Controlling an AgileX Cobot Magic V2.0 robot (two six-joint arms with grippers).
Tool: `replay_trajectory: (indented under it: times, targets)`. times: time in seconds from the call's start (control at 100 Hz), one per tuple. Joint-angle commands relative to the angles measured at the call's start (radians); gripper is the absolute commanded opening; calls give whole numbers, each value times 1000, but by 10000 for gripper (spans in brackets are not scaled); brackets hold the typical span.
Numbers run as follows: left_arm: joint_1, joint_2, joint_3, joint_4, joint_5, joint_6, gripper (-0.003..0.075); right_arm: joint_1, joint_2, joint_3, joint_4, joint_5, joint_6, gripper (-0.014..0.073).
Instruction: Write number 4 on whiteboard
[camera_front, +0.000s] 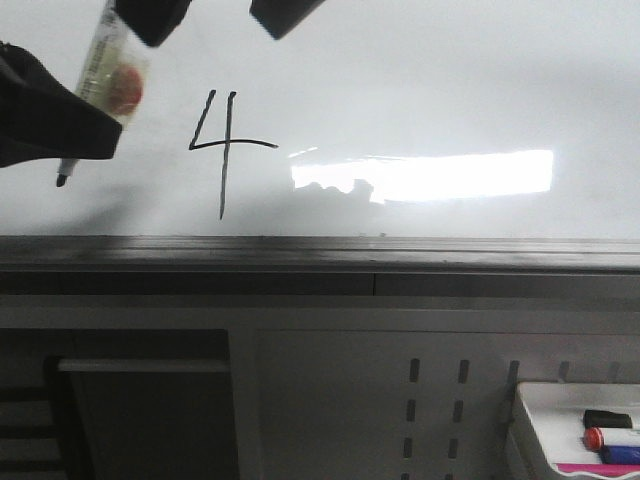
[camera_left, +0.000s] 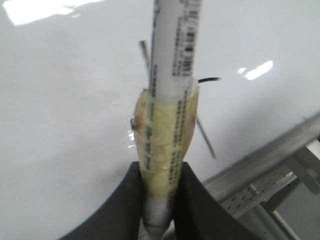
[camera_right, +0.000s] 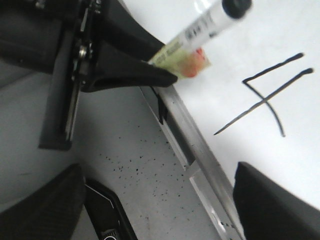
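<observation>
The whiteboard (camera_front: 450, 80) bears a black number 4 (camera_front: 224, 148) with slanted stroke, bar and long vertical stroke. It also shows in the right wrist view (camera_right: 270, 100), and partly behind the marker in the left wrist view (camera_left: 206, 137). My left gripper (camera_front: 95, 135) is shut on a white marker (camera_front: 105, 75) wrapped in yellowish tape, its black tip (camera_front: 62, 180) pointing down, left of the 4. The jaws clamp the taped marker (camera_left: 170, 125) at the left gripper (camera_left: 162, 200). My right gripper (camera_right: 160, 200) is open and empty, its fingers (camera_front: 285, 15) at the top above the 4.
A grey metal edge (camera_front: 320, 255) runs under the board, with a perforated panel (camera_front: 435, 410) below. A small white tray (camera_front: 530, 430) of coloured markers sits at the lower right. Bright glare (camera_front: 440, 175) lies right of the 4. A speckled grey surface (camera_right: 140, 160) lies beside the board's edge.
</observation>
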Motion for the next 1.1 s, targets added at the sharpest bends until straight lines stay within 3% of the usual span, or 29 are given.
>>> replay_trajectory:
  times: [0.0, 0.11, 0.31, 0.38, 0.55, 0.72, 0.82, 0.99, 1.09]
  targets:
    - [27, 8, -80, -179, 48, -14, -20, -11, -55, -37, -2, -56, -9, 536]
    - [64, 54, -144, -289, 130, -14, -20, -11, -58, -37, -2, -54, -9, 520]
    - [71, 126, -200, -311, 164, -14, -4, -11, -58, -37, -2, -49, -9, 520]
    - [71, 143, -211, -311, 169, -14, 59, -11, -58, -37, -2, -41, -9, 520]
    - [71, 161, -215, -319, 124, -14, 295, -11, -58, -37, -2, -33, -9, 520]
    - [71, 151, -215, -304, 128, -10, 323, -24, -64, -37, -15, -15, -9, 512]
    - [71, 107, -215, -272, 154, -11, 323, -41, -88, -22, -22, -17, 7, 379]
    - [71, -48, -211, -205, 211, -11, 284, -57, -202, 83, -25, -108, 10, -60]
    - [71, -167, -180, -170, 193, -11, 145, -57, -299, 198, -25, -220, 11, -62]
